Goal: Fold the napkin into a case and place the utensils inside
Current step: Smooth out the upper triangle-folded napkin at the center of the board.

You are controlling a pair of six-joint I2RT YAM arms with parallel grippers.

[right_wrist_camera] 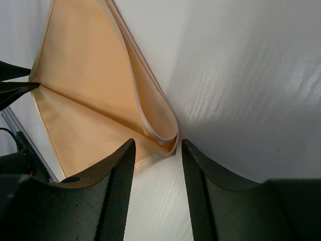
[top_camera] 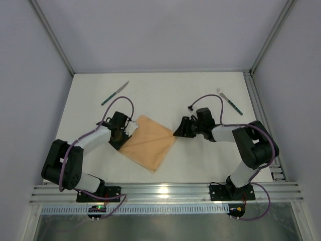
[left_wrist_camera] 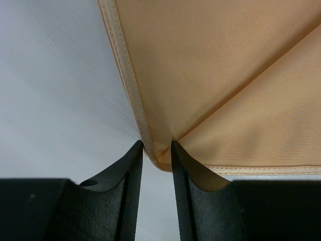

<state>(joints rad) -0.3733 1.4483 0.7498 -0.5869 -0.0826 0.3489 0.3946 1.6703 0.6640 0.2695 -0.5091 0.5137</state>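
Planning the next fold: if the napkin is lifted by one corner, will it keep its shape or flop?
Probably flop: the napkin is thin cloth, and its folded corner bulges into a loose loop in the right wrist view. Its slight sheen suggests the layers may slide apart. It also looks light.

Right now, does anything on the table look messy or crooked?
Yes, a little. The folded napkin lies slantwise, and its corner by the right end effector puffs up in a loose loop instead of lying flat. The knife and fork look fine.
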